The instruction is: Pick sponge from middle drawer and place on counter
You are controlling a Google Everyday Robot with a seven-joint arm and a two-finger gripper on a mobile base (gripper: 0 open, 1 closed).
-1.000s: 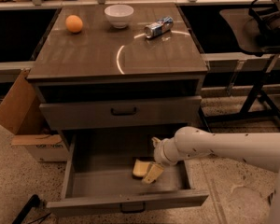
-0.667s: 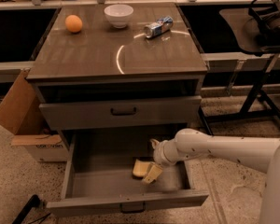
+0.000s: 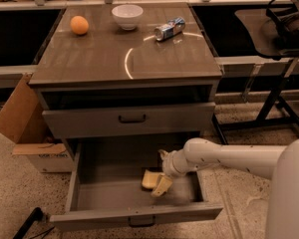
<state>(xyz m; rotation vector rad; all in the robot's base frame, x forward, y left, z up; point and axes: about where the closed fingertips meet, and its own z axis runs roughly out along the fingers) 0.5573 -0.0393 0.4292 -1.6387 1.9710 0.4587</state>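
Note:
The middle drawer [image 3: 107, 185] of the cabinet is pulled out, and its floor is bare apart from the sponge. The pale-yellow sponge [image 3: 148, 178] lies on the drawer floor, right of centre. My gripper [image 3: 160, 176] reaches into the drawer from the right on a white arm. It sits low over the sponge's right edge, open, with one finger [image 3: 162, 186] against the sponge. The counter [image 3: 99, 59] is the glossy top of the cabinet, marked with a pale arc.
On the counter stand an orange [image 3: 79, 25], a white bowl [image 3: 127, 16] and a can lying on its side [image 3: 169, 29]. A closed drawer front [image 3: 132, 118] sits above the open drawer. A cardboard box [image 3: 25, 118] stands at the left and a dark side table [image 3: 269, 29] at the right.

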